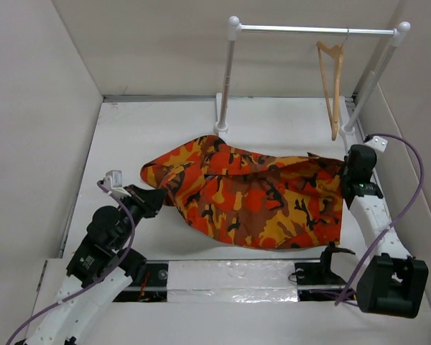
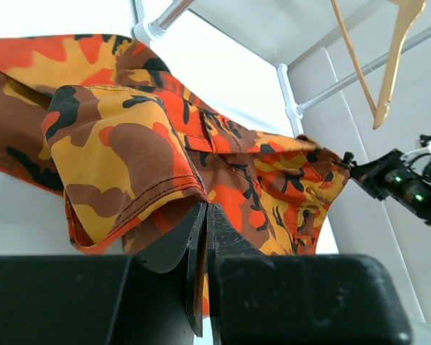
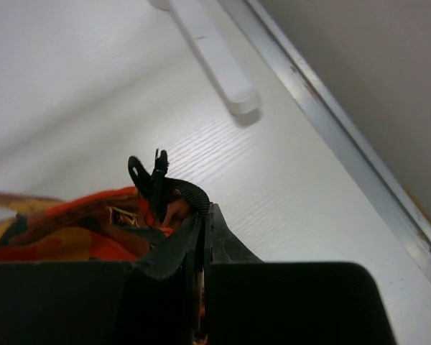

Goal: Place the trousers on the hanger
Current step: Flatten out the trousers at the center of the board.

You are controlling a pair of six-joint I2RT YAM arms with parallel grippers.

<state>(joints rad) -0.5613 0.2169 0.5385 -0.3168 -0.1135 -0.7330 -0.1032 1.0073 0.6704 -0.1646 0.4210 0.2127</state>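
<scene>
**A:** From above, where do the trousers lie?

**B:** The trousers [image 1: 251, 198] are spread on the white worktop [image 1: 151, 129] between the two arms, bunched along their far edge. The left hand [image 1: 160, 195] is at their left end. The right hand [image 1: 347, 169] is at their right end, where the cloth rises a little off the surface.

**A:** And the hanger?

**B:** The hanger [image 1: 332, 86] hangs by its hook from the rail of the white rack [image 1: 309, 29], near the right post and well apart from the trousers.

**A:** What does the left wrist view give?

**B:** The left hand's fingers [image 2: 174, 244] are pressed together, pinching a stitched hem of the trousers at their tips. A fold of cloth droops just above them. The rest runs away toward the right arm, which meets the far corner. The hanger shows at the upper right.

**A:** And the right wrist view?

**B:** The fingers there are pressed together too. A black ribbed strip [image 3: 187, 190] with a small loop stands up at their tips, and orange cloth is bunched just to the left, so the right hand is pinching the trousers' edge. Beyond lie bare worktop and a rack foot [image 3: 215, 65].
</scene>
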